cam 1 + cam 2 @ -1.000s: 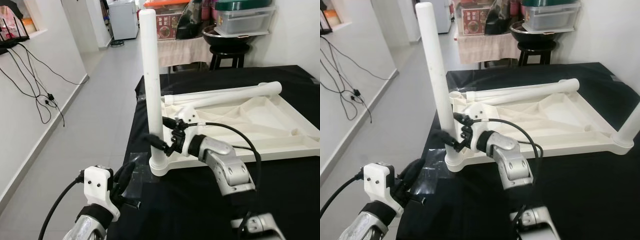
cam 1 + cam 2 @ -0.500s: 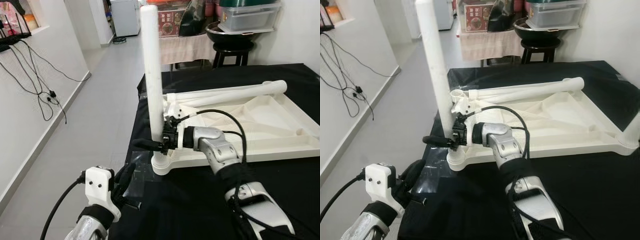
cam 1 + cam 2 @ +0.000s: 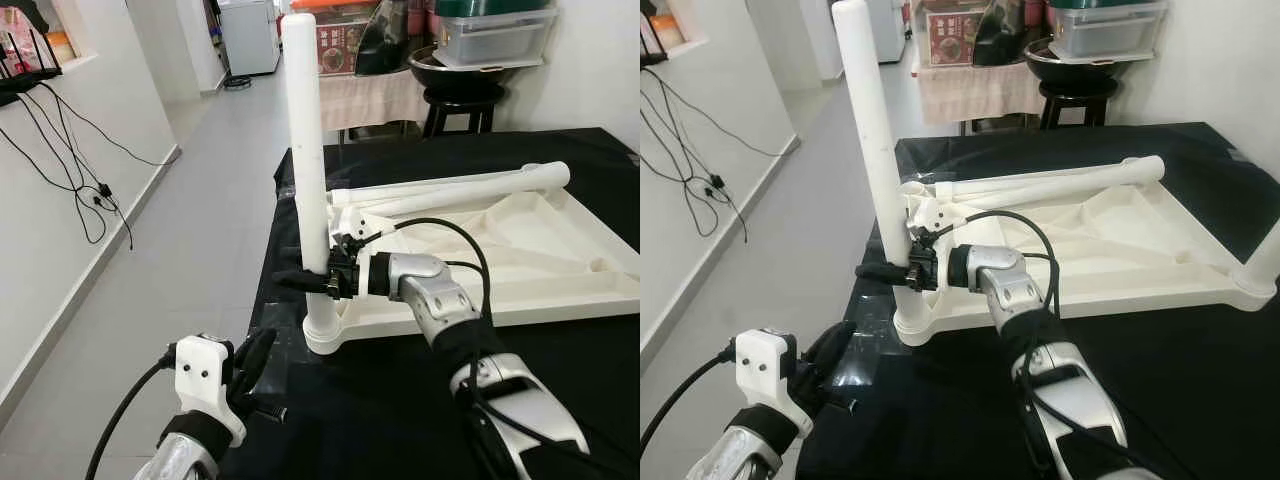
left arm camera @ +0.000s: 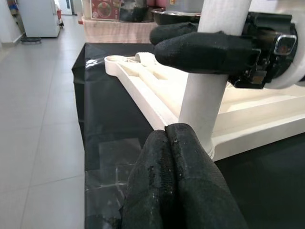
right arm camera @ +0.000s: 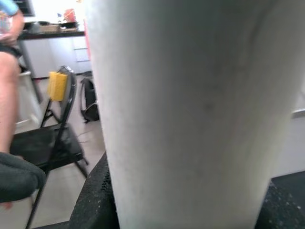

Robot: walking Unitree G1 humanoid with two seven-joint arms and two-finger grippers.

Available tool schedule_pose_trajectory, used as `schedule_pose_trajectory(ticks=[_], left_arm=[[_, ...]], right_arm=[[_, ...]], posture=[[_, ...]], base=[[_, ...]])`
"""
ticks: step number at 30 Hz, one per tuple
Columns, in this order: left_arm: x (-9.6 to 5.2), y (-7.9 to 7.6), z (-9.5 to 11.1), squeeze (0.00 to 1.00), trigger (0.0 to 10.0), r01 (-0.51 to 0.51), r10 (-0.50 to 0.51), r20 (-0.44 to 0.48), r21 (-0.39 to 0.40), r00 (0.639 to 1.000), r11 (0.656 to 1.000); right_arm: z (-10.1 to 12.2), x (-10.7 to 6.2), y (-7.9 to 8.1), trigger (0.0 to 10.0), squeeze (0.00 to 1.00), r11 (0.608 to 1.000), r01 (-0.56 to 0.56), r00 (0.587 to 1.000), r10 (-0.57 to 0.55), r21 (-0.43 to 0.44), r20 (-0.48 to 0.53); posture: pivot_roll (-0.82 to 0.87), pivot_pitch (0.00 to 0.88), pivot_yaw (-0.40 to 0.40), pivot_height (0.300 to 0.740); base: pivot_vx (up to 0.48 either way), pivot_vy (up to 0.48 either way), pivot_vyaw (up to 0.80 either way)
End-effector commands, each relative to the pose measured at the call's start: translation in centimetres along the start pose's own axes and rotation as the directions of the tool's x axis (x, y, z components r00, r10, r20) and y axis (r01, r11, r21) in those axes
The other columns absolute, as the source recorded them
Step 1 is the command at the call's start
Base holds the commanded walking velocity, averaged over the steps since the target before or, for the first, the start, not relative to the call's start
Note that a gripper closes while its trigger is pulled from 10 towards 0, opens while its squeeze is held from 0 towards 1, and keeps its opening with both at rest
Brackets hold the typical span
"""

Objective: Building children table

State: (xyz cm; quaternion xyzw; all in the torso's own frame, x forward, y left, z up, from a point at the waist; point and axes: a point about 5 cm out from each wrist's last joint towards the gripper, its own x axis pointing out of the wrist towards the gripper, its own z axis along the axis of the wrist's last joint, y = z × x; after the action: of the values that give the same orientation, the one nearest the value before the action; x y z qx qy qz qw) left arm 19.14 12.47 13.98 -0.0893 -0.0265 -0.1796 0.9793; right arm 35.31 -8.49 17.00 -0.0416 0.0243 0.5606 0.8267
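Gripping: right gripper (image 3: 312, 283), centre frame, jaws pinching upright white leg (image 3: 305, 150) low down, just above corner socket (image 3: 322, 335) of upturned tabletop (image 3: 520, 260). Left gripper (image 4: 178, 191), lower left, fingers pressed together, idle. Loose leg (image 3: 450, 190) lies on tabletop. Risk: off-axis push tilts leg, jamming socket or sliding tabletop.

Leg (image 3: 305, 150) upright in tabletop (image 3: 520, 265) corner

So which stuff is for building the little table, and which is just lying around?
For the job:
- tabletop, upside down
- upright leg, right tool clamped on it
- leg lying on the tabletop

Lying about:
- stool
- wall cables
- black cloth
- left tool, idle
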Motion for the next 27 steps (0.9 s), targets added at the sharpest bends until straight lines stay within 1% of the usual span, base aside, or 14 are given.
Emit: schedule_pose_trajectory(ticks=[1,2,3,4,6,10,15,16,17,18,19,22,25,27], left_arm=[[-0.2,0.3,-0.2,0.0,10.0,-0.011,0.011,-0.013,0.001,1.0,1.0],[-0.3,0.4,-0.1,0.0,10.0,-0.012,0.012,-0.014,0.002,1.0,1.0],[-0.3,0.4,-0.1,0.0,10.0,-0.012,0.012,-0.014,0.002,1.0,1.0],[-0.4,0.5,-0.1,0.0,10.0,-0.012,0.012,-0.015,0.004,1.0,1.0],[-0.4,0.8,-0.2,0.0,10.0,-0.004,0.004,-0.026,0.006,1.0,1.0],[-0.3,0.9,-0.2,0.0,10.0,0.014,-0.013,-0.032,0.017,0.999,1.0],[-0.3,1.0,-0.1,0.0,10.0,-0.004,0.005,-0.026,0.024,1.0,1.0],[-0.3,1.1,-0.1,0.0,10.0,-0.013,0.013,-0.023,0.026,1.0,1.0],[-0.3,1.1,-0.1,0.0,10.0,-0.013,0.013,-0.023,0.026,1.0,1.0],[-0.2,1.1,-0.1,0.0,10.0,-0.016,0.017,-0.022,0.026,1.0,1.0],[-0.2,1.1,-0.1,0.0,10.0,-0.016,0.017,-0.022,0.026,1.0,1.0],[-0.1,1.0,-0.1,0.0,10.0,-0.01,0.01,-0.023,0.022,1.0,1.0],[-0.1,1.0,-0.1,0.0,10.0,-0.008,0.008,-0.023,0.02,1.0,1.0],[-0.1,1.0,-0.1,0.0,10.0,-0.007,0.007,-0.021,0.017,1.0,1.0]], right_arm=[[-2.0,-0.5,0.1,0.0,0.0,0.998,0.039,0.997,-0.035,0.057,-0.075],[-2.5,-0.3,-0.6,0.0,0.0,0.921,0.387,0.92,-0.384,0.033,-0.078],[-2.5,-0.3,-0.6,0.0,0.0,0.921,0.387,0.92,-0.384,0.033,-0.078],[-2.7,-0.6,-1.1,0.0,0.0,0.788,0.616,0.786,-0.613,0.02,-0.077],[-4.0,-1.0,1.7,0.0,0.0,0.718,0.696,0.711,-0.691,-0.015,-0.13],[-4.9,-0.5,3.0,0.0,0.0,0.782,0.624,0.768,-0.612,0.005,-0.188],[-4.7,0.0,3.3,0.0,0.0,0.815,0.579,0.801,-0.569,-0.003,-0.185],[-4.5,-0.1,3.2,10.0,0.0,0.825,0.565,0.815,-0.552,0.028,-0.178],[-4.5,-0.1,3.2,10.0,0.0,0.825,0.565,0.815,-0.552,0.028,-0.178],[-4.0,0.2,3.3,10.0,1.0,0.866,0.496,0.862,-0.482,0.062,-0.154],[-4.0,0.2,3.3,10.0,1.0,0.866,0.496,0.862,-0.482,0.062,-0.154],[-2.3,0.9,3.6,10.0,1.0,0.944,0.318,0.947,-0.314,0.086,-0.06],[-1.4,1.1,3.4,10.0,1.0,0.969,0.235,0.972,-0.234,0.077,-0.023],[-0.2,1.1,3.3,10.0,1.0,0.997,0.079,0.997,-0.078,0.01,-0.009]], posture=[[0.0,0.0,0.075,0.74],[-0.01,0.004,0.072,0.74],[-0.01,0.004,0.072,0.74],[-0.01,0.004,0.072,0.74],[-0.04,0.0,0.102,0.74],[-0.01,0.007,0.086,0.74],[-0.02,0.003,0.091,0.74],[-0.02,0.003,0.091,0.74],[-0.02,0.003,0.091,0.74],[-0.02,0.001,0.09,0.74],[-0.02,0.001,0.09,0.74],[-0.02,0.0,0.09,0.74],[-0.02,0.0,0.088,0.74],[0.0,0.0,0.085,0.74]], base=[[0.0,0.0,0.0],[0.0,0.0,0.0],[0.0,0.0,0.0],[0.0,0.0,0.0],[0.0,0.0,0.0],[0.0,0.0,0.0],[0.0,0.0,0.0],[0.0,0.0,0.0],[0.0,0.0,0.0],[0.0,0.0,0.0],[0.0,0.0,0.0],[0.0,0.0,0.0],[0.0,0.0,0.0],[0.0,0.0,0.0]])
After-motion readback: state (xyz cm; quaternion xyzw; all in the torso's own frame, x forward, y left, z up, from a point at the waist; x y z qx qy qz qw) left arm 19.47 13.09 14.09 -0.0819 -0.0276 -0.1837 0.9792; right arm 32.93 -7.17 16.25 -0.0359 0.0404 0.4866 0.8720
